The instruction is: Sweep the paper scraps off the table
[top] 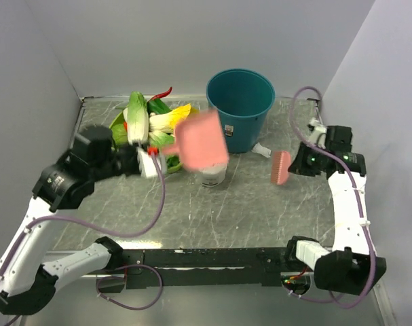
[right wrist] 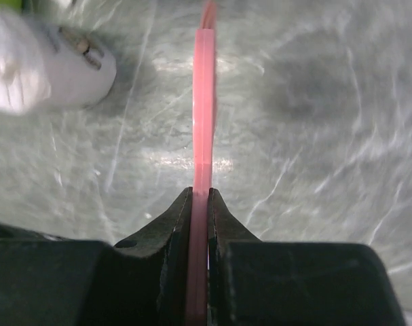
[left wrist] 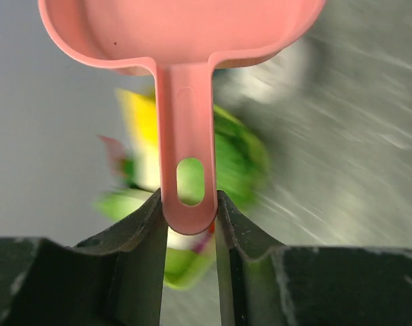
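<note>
You look to be at emptying: pan up, brush parked.
Top view: left gripper (top: 150, 163) clamps flat pink plastic dustpan (top: 201, 139) at round teal bucket's (top: 239, 102) 8 o'clock; likely white paper scrap (top: 261, 149) at its 5 o'clock on grey marbled table (top: 246, 210); upright white tissue roll (top: 213, 176) below, so tip clear of it. Left wrist: handle clenched. Right wrist: right gripper (right wrist: 199, 197) pinches slim pink brush (right wrist: 203, 102).

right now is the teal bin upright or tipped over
Upright: the teal bin stands on the table, its round open mouth facing up.

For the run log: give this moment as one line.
left gripper: shut on dustpan, aloft beside bin | right gripper: shut on brush, right of bin
</note>
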Available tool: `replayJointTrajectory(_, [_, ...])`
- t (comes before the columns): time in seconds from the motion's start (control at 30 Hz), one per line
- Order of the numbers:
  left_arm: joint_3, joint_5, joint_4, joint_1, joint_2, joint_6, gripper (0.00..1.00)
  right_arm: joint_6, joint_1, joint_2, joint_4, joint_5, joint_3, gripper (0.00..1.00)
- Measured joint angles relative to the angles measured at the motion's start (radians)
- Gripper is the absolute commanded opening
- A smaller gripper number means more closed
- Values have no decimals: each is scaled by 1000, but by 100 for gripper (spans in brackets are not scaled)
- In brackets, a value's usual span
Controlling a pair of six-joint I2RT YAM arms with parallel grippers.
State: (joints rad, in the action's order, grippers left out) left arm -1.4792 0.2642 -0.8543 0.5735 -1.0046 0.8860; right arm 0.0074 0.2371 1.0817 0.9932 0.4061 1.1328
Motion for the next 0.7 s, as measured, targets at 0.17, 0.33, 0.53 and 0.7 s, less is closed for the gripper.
replayJointTrajectory(0.17, [243,67,-286,0,76,28,1,-165,-191,0,-49,-31,39,0])
replayJointTrajectory(0.33, [519,49,-371,0,80,63,1,-362,-288,21,-106,13,118,0])
replayJointTrajectory(0.53, [656,45,-329,0,63,43,7,-560,-404,77,-184,90,222,0])
replayJointTrajectory(0.7, [735,39,-203,0,23,-21,39,-720,-504,110,-254,126,219,0])
